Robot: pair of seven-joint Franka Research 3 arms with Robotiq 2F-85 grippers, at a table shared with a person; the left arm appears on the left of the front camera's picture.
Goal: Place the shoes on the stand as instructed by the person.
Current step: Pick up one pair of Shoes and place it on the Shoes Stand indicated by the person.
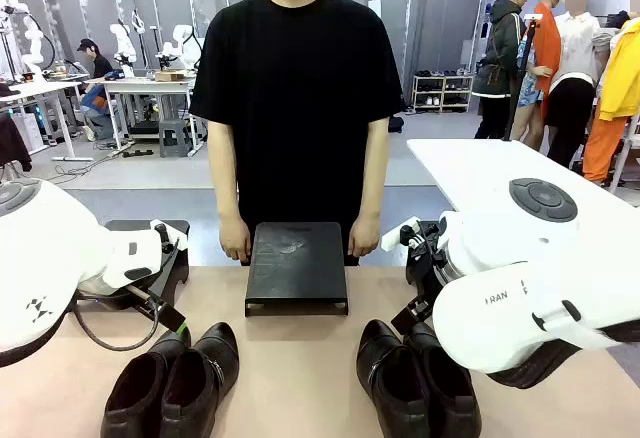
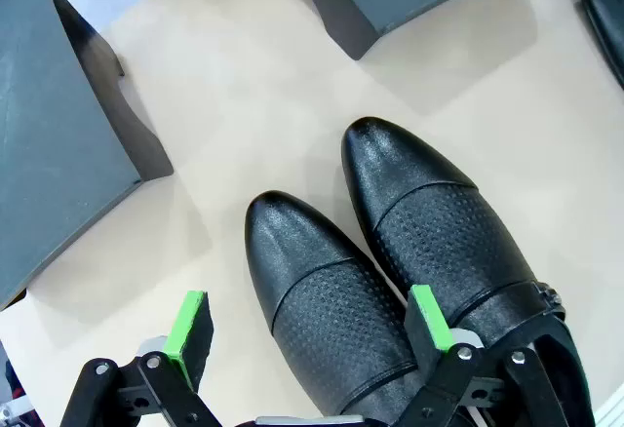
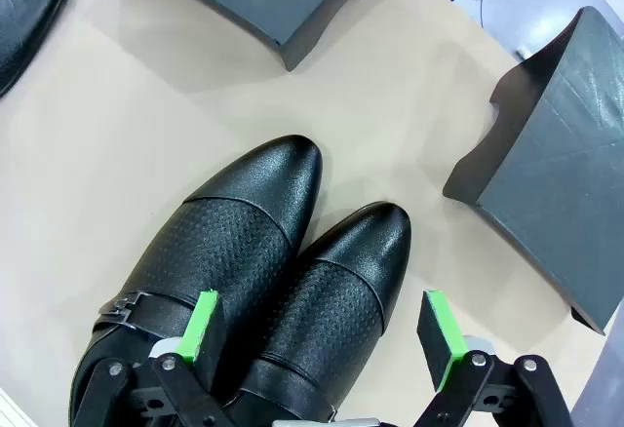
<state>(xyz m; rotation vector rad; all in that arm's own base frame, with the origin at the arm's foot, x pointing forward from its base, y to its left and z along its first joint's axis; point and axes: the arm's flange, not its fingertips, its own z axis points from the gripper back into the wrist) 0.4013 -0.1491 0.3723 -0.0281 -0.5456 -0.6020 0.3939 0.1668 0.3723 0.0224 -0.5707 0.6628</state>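
Jaws spread on both arms: left gripper [image 2: 310,328] hangs astride one shoe of the left pair [image 1: 180,378], right gripper [image 3: 320,329] astride one of the right pair [image 1: 410,383]. Toes point away from me, toward the middle stand [image 1: 297,263] beyond.

Heels of the glossy black leather shoes, left pair [image 1: 178,383] and right pair [image 1: 418,383], are cut off below — the white left arm [image 1: 45,258] half hides a dark slanted stand [image 1: 125,227].
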